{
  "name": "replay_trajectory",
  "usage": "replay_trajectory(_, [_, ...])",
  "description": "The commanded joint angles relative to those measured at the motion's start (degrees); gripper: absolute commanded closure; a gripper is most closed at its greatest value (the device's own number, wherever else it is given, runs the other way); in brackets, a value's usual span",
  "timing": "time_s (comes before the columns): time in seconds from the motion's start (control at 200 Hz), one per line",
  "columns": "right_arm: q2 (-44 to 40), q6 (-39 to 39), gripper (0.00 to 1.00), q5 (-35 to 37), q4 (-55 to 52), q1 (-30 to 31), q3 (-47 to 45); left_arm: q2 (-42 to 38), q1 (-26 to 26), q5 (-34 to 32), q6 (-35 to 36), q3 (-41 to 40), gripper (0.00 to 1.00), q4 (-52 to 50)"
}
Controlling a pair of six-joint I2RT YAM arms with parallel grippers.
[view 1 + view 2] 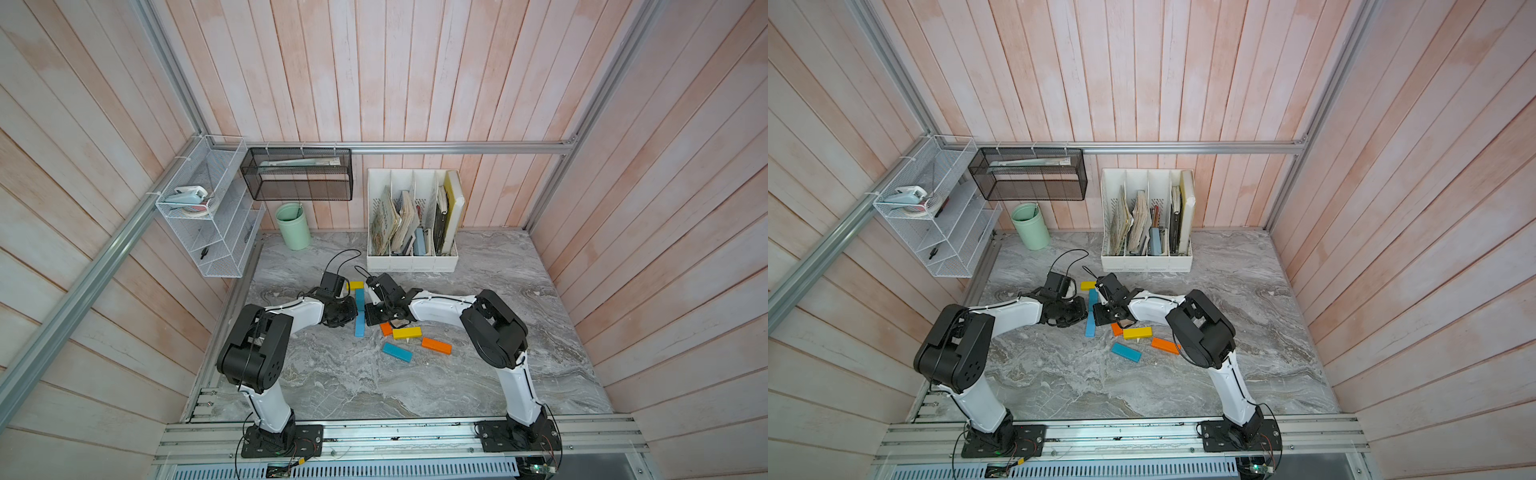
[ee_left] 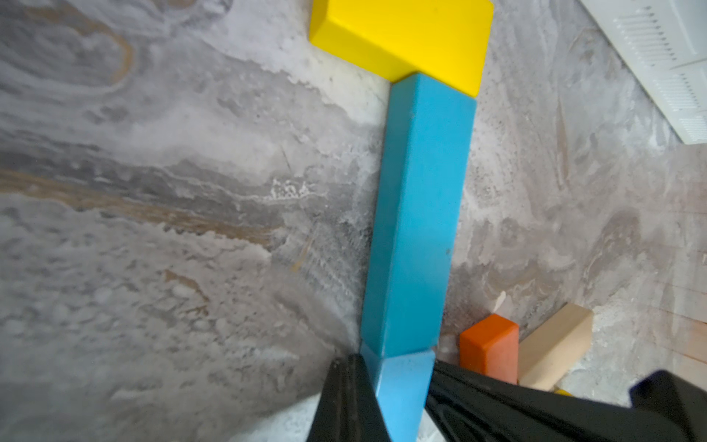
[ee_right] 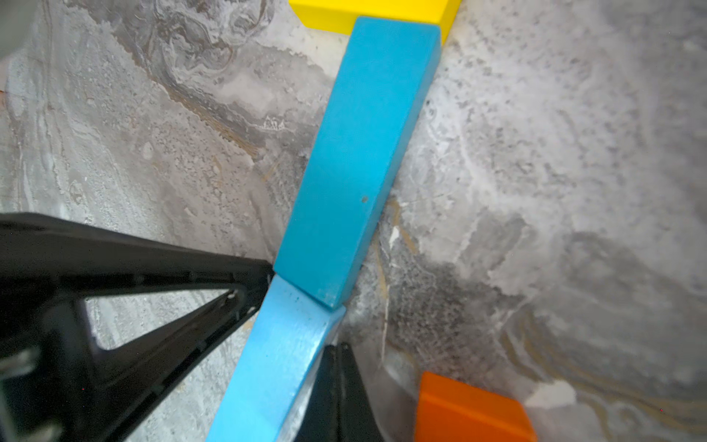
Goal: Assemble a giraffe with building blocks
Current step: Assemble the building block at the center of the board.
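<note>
Mid-table | yellow head (image 1: pixel 356 285), upper blue bar (image 1: pixel 359 298), lower blue bar (image 1: pixel 359 328) abutting | left tool (image 1: pixel 353 317), right tool (image 1: pixel 368 319) clenched

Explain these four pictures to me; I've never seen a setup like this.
Two robot arms stand at a marble table. Two pictures look down from overhead; two come from cameras on the wrists. On the table lie coloured building blocks: a yellow block touches a blue block, which meets a lighter blue block end to end; others lie loose. The left pincer and right pincer, both shut, flank the lighter blue block; nothing seems lifted.
</note>
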Motion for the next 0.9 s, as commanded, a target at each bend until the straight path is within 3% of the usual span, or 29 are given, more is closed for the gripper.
replay_trajectory(0.0, [2.1,-0.3,1.0,-0.31,-1.11,-0.23,1.15,0.59,-0.19,0.35,0.08,1.21,1.0,-0.51])
replay_trajectory(0.895, [2.5,0.14,1.0,-0.68,-0.89,-0.21,1.58,0.35,-0.2,0.05,0.39,1.32,1.0,-0.93])
